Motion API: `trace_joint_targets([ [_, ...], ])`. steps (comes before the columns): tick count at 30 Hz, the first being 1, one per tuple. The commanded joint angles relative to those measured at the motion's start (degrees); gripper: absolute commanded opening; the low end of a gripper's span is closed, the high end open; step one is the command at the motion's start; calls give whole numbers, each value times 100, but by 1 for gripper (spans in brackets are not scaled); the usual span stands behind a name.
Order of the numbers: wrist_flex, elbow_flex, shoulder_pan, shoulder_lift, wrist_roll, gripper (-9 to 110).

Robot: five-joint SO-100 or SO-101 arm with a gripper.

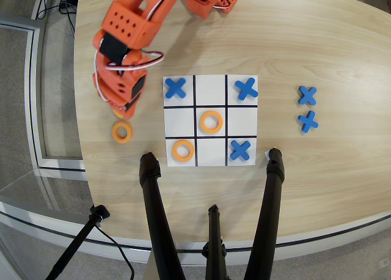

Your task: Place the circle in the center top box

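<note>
Pale wood table (342, 41) (rounded edge), grey floor (18, 109), perhaps carpet

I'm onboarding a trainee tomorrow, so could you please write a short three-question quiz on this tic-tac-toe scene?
1. True or false: the board's middle cell holds an orange ring.
2. How many blue X pieces lie off the board, on the table? A) one B) two C) three
3. Fill in: the gripper hovers over the ____ of the two rings left of the board.

Key:
1. True.
2. B: one above the other, right of the board.
3. Upper; it is mostly hidden, and the lower ring lies clear.
</note>
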Motion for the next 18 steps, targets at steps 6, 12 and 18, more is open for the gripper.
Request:
trace_joint_targets([
  [6, -1063, -554, 114, -1081, 9, 13],
  [12, -1248, -633, 114, -1582, -35, 13],
  [18, -1222, -510, 44, -1740, -53, 13],
])
